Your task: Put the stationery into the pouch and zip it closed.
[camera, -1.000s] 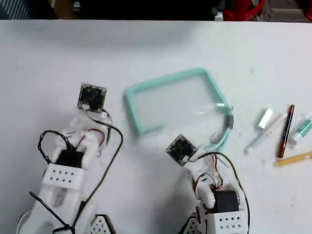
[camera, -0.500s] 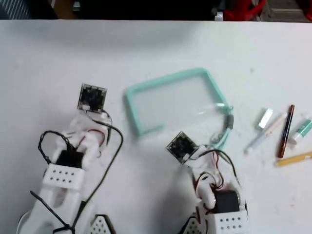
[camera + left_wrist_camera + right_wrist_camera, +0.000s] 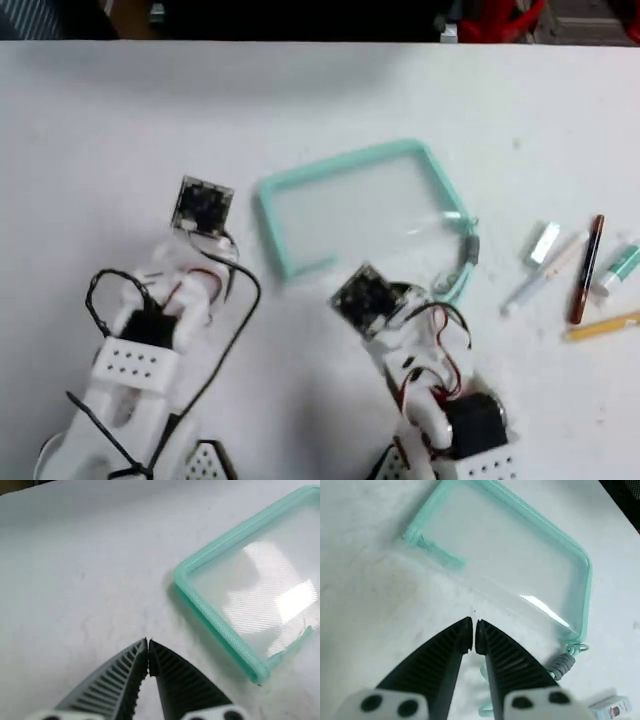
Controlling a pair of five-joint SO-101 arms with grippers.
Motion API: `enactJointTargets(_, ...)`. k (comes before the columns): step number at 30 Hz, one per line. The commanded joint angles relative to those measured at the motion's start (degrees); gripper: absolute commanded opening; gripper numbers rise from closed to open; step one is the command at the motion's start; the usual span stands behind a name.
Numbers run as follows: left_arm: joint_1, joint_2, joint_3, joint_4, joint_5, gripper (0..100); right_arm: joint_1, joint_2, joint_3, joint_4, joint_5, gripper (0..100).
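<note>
Pouch [image 3: 360, 205] lies flat, stationery [image 3: 585, 270] well apart. Left gripper [image 3: 148, 652] and right gripper [image 3: 473, 630] are both pressed together, empty — the right should spread before settling squarely over one piece.

The left arm [image 3: 135, 355] and right arm [image 3: 445, 415] were both white printed plastic, each carrying a black servo block, looped black cables and thin red wires. A square black circuit board [image 3: 203, 203] topped each wrist. The left claw [image 3: 148, 646] was grey and ribbed (serrated inner edges); the right claw [image 3: 473, 629] black, on white screw-holed mounts.
</note>
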Motion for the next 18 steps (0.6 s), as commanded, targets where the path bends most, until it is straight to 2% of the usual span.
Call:
enactJointTargets(1, 1.3, -1.3, -0.4, -1.3, -0.6, 3, -0.4, 13.0, -9.6, -2.6, -4.2, 2.8)
enactJointTargets(10, 1.1, -1.3, -0.4, -1.5, -0.4, 3, -0.8, 43.9, -31.3, -9.6, -17.8, 2.8)
enactJointTargets(13, 1.0, -0.9, -0.3, -2.1, -0.6, 3, -0.2, 51.0, -31.3, -12.4, -20.8, 2.8)
enactJointTargets(18, 1.0, -1.1, -0.3, -2.1, -0.6, 3, 4.5, 56.8, -24.3, -22.1, -21.3, 2.8)
